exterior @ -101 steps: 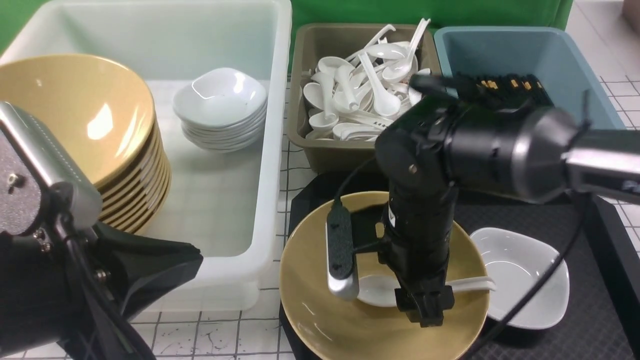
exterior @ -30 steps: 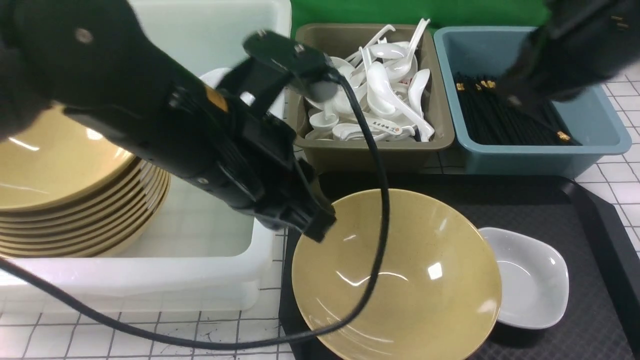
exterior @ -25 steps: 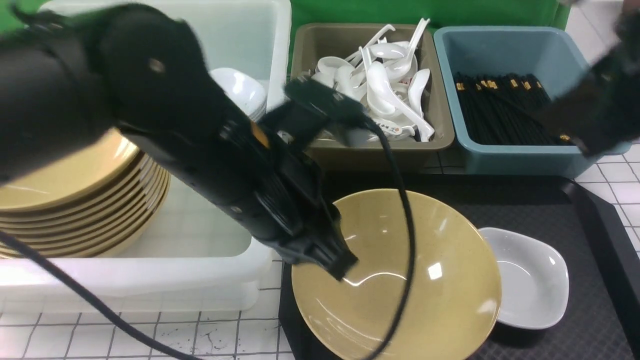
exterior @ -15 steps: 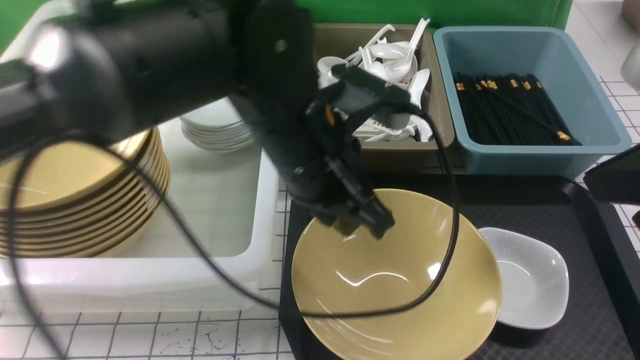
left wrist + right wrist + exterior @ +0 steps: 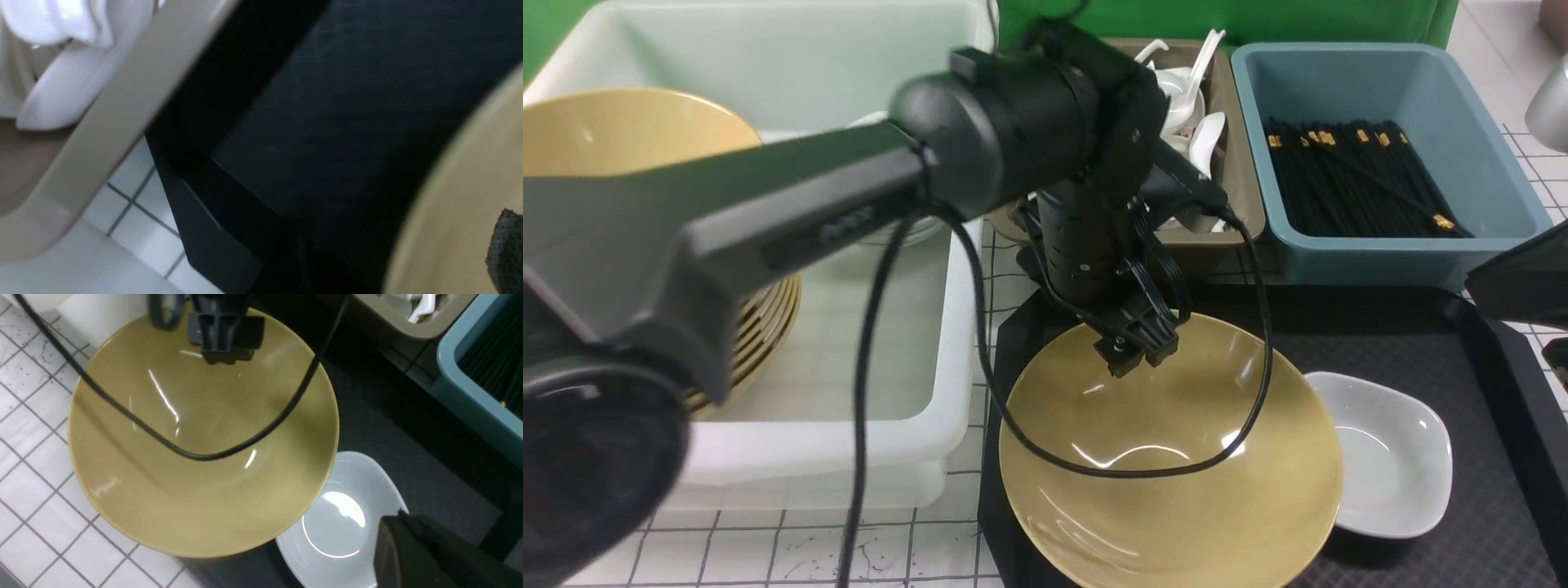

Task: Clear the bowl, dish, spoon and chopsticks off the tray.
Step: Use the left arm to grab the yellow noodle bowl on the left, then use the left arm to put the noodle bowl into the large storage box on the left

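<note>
Left claw [image 5: 1139,355]: hanging over far rim of bowl [image 5: 1176,490]; cannot tell whether released
Right claw [image 5: 404,539]: hanging clenched near dish [image 5: 339,522]
Tray [image 5: 1380,335]: carrying bowl and dish

Looking like a lab mock-up of canteen dish clearing: green backdrop [image 5: 1258,18] hanging behind, tub [image 5: 768,49] holding stacked bowls [image 5: 613,139], bins [image 5: 1339,82] holding spoons [image 5: 1207,137] and chopsticks [image 5: 1347,184], gridded tabletop [image 5: 915,547].

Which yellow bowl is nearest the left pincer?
The single bowl on the black tray, under the left pincer; the others sit stacked in the white tub.
</note>
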